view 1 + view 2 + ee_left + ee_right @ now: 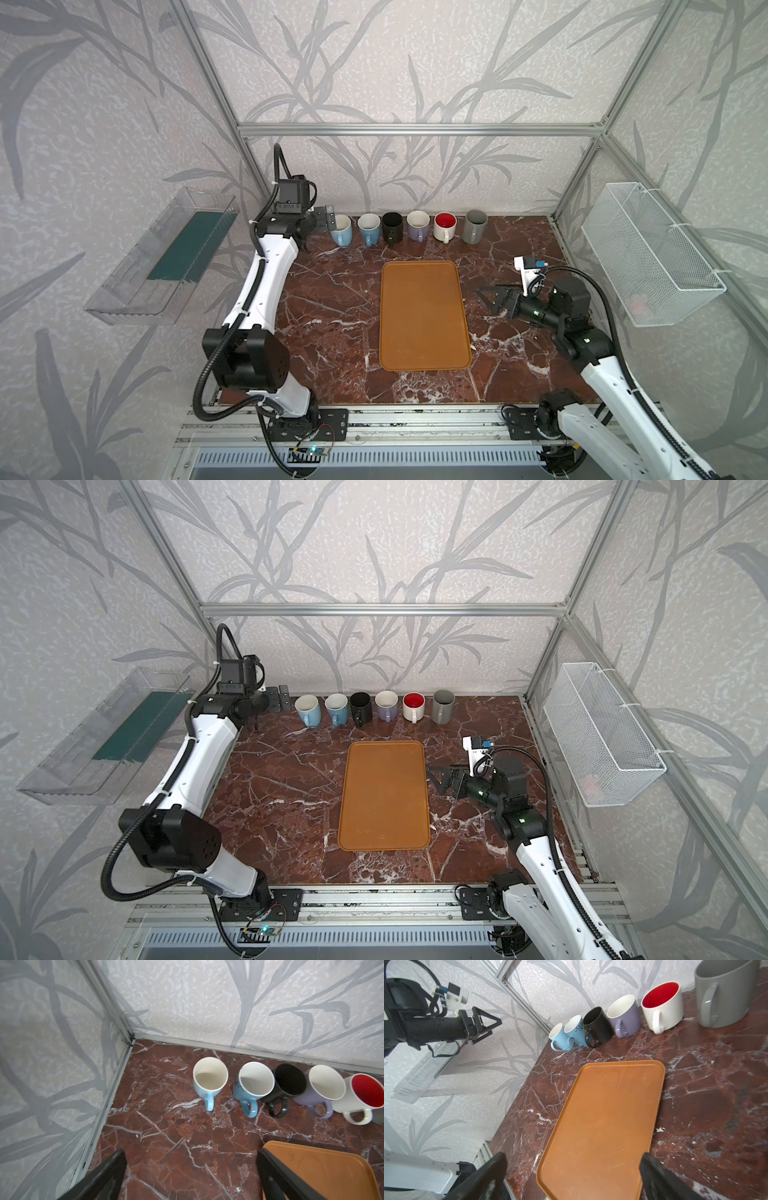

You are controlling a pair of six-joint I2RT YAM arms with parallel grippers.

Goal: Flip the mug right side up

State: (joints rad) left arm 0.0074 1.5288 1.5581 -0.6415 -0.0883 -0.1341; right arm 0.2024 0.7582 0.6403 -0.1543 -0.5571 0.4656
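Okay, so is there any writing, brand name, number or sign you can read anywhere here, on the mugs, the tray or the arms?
No text can be read in any view.
Row of mugs: no words or logos show.
Speckled blue mug: a small dark drawing near the rim, no letters.
Orange tray: plain.
Left arm: a tiny white mark near its wrist, too small to read.

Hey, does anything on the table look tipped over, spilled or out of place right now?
Nothing stands out. All six mugs stand upright in a row at the back, from the light blue mug to the grey mug, openings up. The orange tray lies flat and bare. No spill or breakage shows.
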